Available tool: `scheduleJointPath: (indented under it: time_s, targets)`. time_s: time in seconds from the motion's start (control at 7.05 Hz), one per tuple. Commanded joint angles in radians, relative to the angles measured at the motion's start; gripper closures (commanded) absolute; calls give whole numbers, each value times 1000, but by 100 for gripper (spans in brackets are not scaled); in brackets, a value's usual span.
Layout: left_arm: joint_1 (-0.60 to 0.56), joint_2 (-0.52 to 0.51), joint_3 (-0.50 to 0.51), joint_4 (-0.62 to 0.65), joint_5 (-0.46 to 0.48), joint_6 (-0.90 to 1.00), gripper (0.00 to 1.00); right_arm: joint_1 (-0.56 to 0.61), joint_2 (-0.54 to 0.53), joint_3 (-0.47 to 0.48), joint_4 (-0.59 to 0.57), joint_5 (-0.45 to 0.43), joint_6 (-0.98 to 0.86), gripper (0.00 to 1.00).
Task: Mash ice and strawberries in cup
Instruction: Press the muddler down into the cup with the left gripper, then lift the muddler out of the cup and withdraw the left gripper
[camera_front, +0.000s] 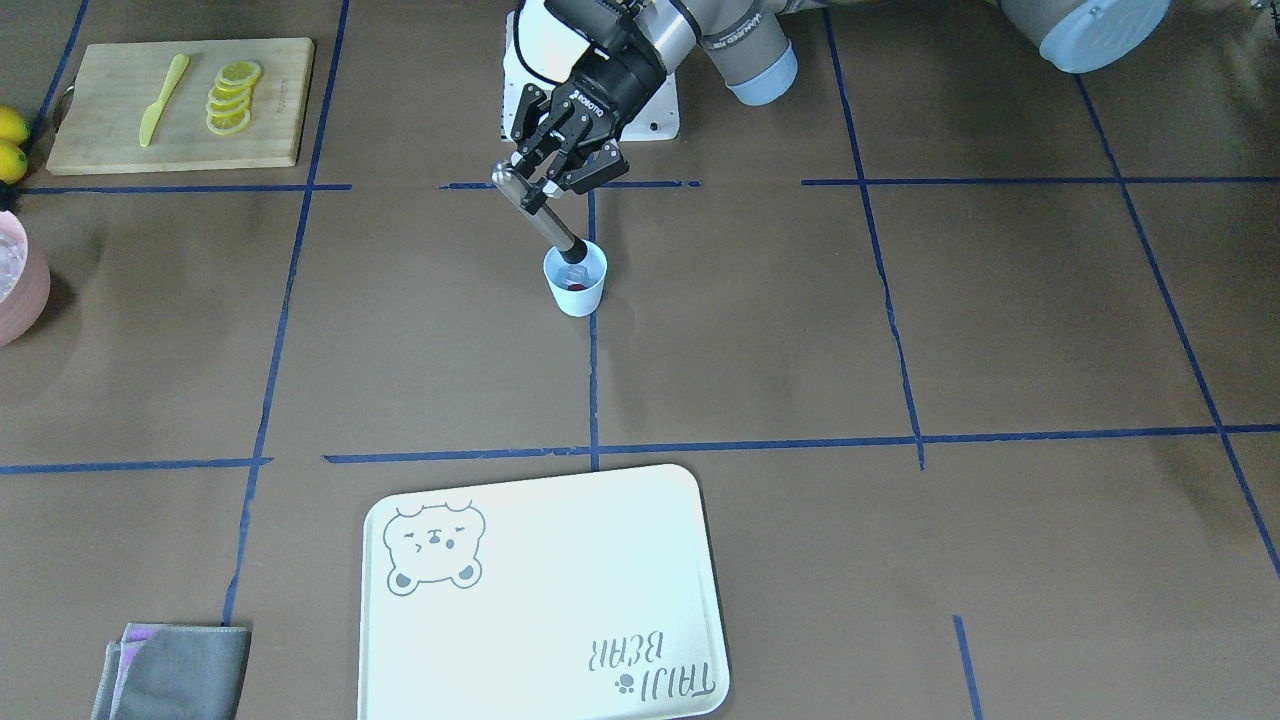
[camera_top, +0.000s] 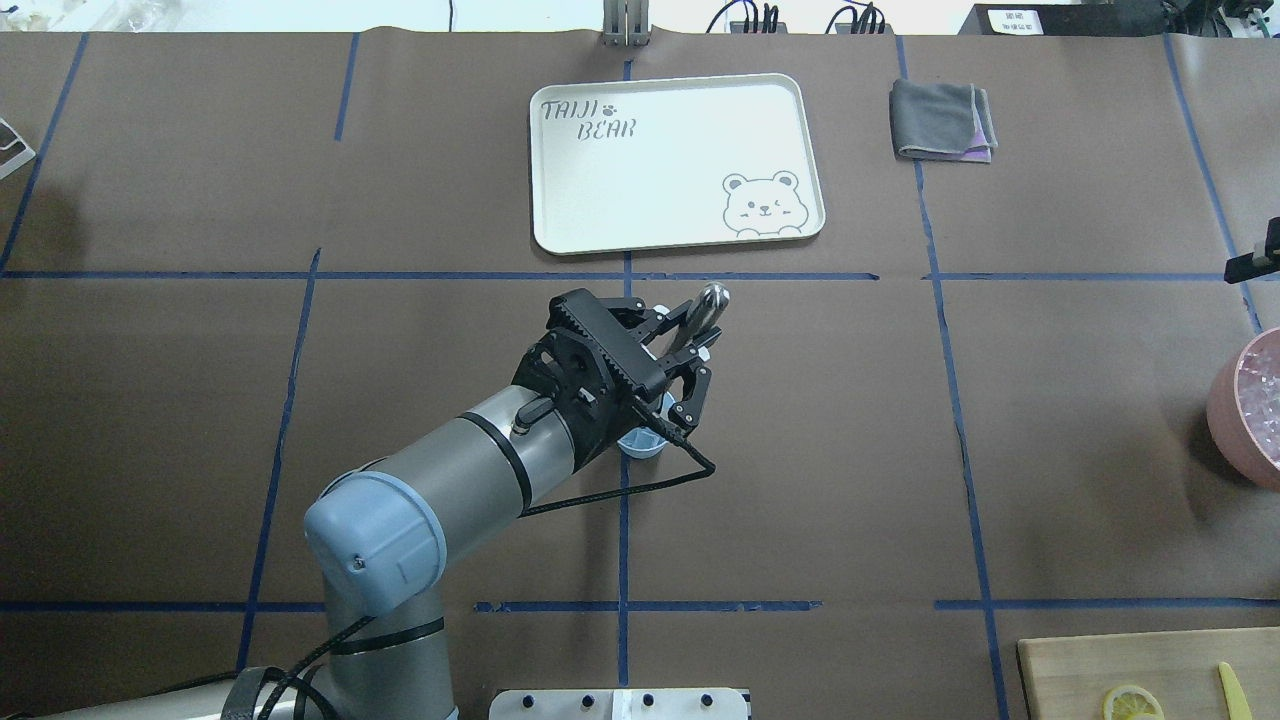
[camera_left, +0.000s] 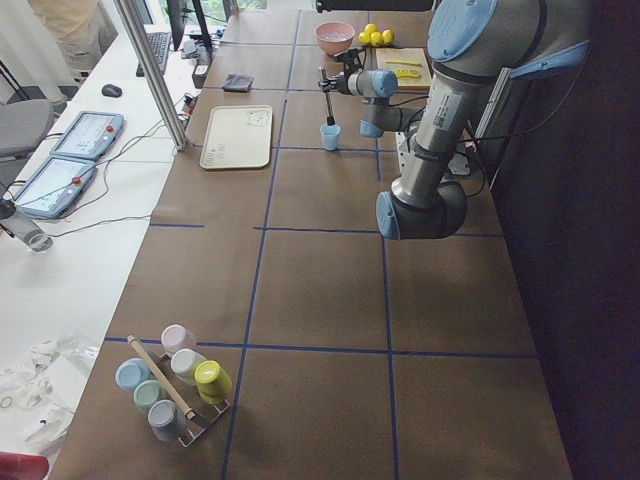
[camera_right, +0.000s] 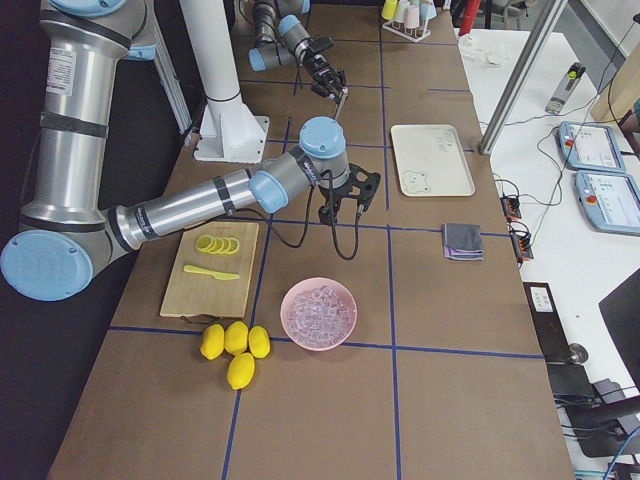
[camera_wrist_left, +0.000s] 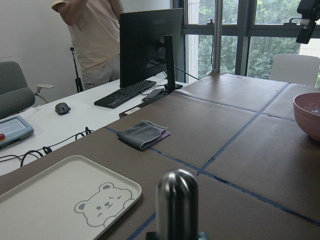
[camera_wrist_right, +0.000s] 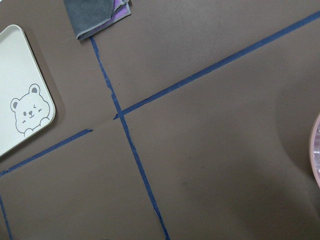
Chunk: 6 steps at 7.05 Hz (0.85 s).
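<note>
From overhead, the left gripper (camera_top: 683, 352) hides almost all of the cup (camera_front: 576, 283); we see only a sliver of blue rim under the wrist. The front-facing view looks into it: 1 bluish-clear piece of ice (camera_front: 572, 271) sits by 1 small red strawberry (camera_front: 578, 288), both partly masked by the tip of the metal muddler (camera_front: 553, 226), which slants down into the cup. The left jaws are clamped on the muddler's upper shaft, and "ROBOTIQ" reads on the gripper body. The cup stands on the surface on a blue tape line, well apart from the tray (camera_front: 540, 580), printed "TAIJI BEAR" with a bear face. The right gripper (camera_right: 352, 195) shows clearly only from the side, where we can tell that its jaws are wide apart. The pink bowl (camera_right: 318, 346) holds clear ice cubes. 4 lemons (camera_right: 236, 340) lie near it; the cutting board (camera_front: 110, 90) carries lemon slices (camera_front: 232, 98) and a yellow knife (camera_front: 163, 98).
</note>
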Motion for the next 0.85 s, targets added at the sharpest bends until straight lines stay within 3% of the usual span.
scheduleJointPath:
  time_s: [0.0,0.28,0.57,0.71]
  targets:
    - [-15,11,-109,133,91,-7,100,0,-1,0,1,0,0,0]
    - [-60,111,-116,155,93,-13,100,0,-2,-8,1,-2,0,0]
    - [-153,173,-133,302,80,-10,100,0,-13,-5,2,-3,0,0]
    - [-201,222,-135,319,16,-10,100,0,-19,-9,4,-5,0,0]
